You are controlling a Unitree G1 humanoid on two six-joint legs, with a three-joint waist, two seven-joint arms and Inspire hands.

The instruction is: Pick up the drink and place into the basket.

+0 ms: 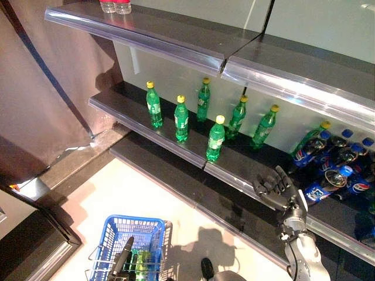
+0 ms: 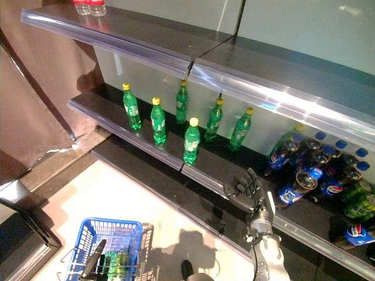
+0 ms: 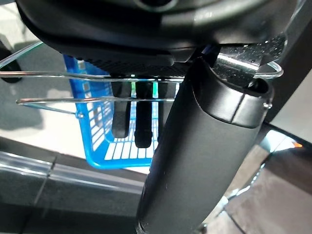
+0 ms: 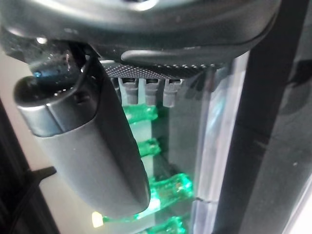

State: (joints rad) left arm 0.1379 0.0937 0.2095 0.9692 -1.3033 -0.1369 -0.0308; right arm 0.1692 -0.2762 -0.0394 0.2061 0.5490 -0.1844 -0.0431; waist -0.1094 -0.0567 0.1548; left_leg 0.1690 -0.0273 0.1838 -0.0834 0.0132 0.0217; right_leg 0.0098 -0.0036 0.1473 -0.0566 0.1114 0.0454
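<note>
The right hand [image 1: 275,187] is raised at 4 o'clock before the shelf [image 1: 176,146], fingers spread, empty. The left hand [image 3: 127,114] has its fingers hooked on the wire handle [image 3: 73,75] of the blue basket [image 1: 126,231] at 7 o'clock.

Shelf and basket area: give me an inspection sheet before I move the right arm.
Surface: middle shelf, dark, holds the bottles; pale floor below.
Job's things: seven green bottles upright on the middle shelf, yellow caps; the nearest stands at the front edge. Blue basket on the floor side, something green already inside.
Clutter: blue-capped cola bottles standing grouped at the shelf's right end; two bottles on the top shelf.
Hands: right hand open, fingers spread, in front of the shelf between the green and cola bottles, holding nothing. Left hand curled round the basket's wire handles.
Cables: nothing seen.
Surroundings: brown curtain left of the shelving.
</note>
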